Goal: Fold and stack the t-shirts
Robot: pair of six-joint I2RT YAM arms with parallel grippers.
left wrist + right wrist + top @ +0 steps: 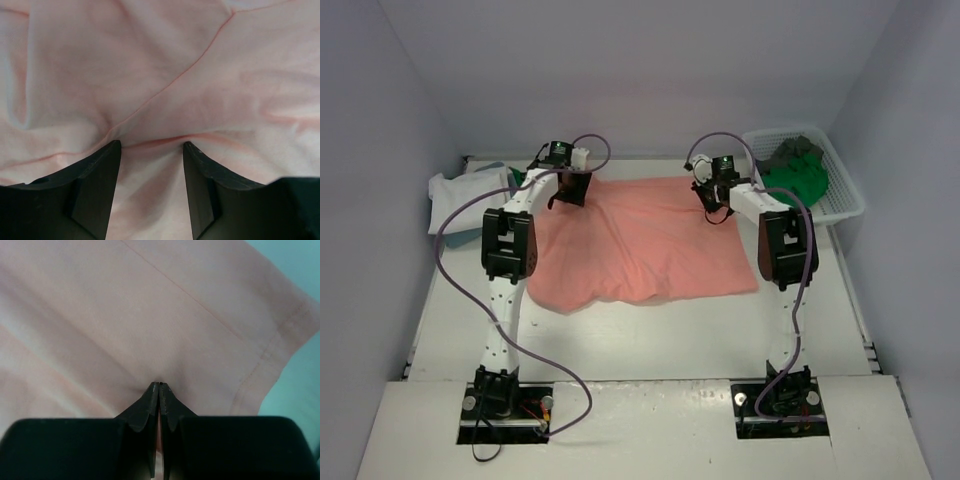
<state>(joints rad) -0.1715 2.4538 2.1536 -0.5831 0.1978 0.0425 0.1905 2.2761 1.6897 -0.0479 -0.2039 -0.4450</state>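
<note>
A salmon pink cloth t-shirt (640, 240) lies spread across the middle of the pale bench (650, 340). It is mostly flat, with soft wrinkles and a wavy near edge. The left gripper (570, 190) sits at the shirt's far left corner. In its wrist view the two dark fingers (97, 185) stand apart with a ridge of pink fabric between them, so the jaws are open and not clamped, and a thin stitched seam (190, 65) runs diagonally across the cloth beyond them. The right gripper (713, 205) is at the far right corner. Its jaws are pressed fully together, pinching a small pucker of the same shirt just inside the stitched hem (270, 355), with bare bench showing past that edge. A white plastic mesh basket (845, 195) stands at the far right of the bench, just beyond the right arm. It holds a crumpled bright green t-shirt (800, 180) with a dark grey t-shirt (798, 150) behind it. At the far left of the bench lies a folded white t-shirt (455, 190), with a strip of light teal cloth (488, 168) showing at its far side.
</note>
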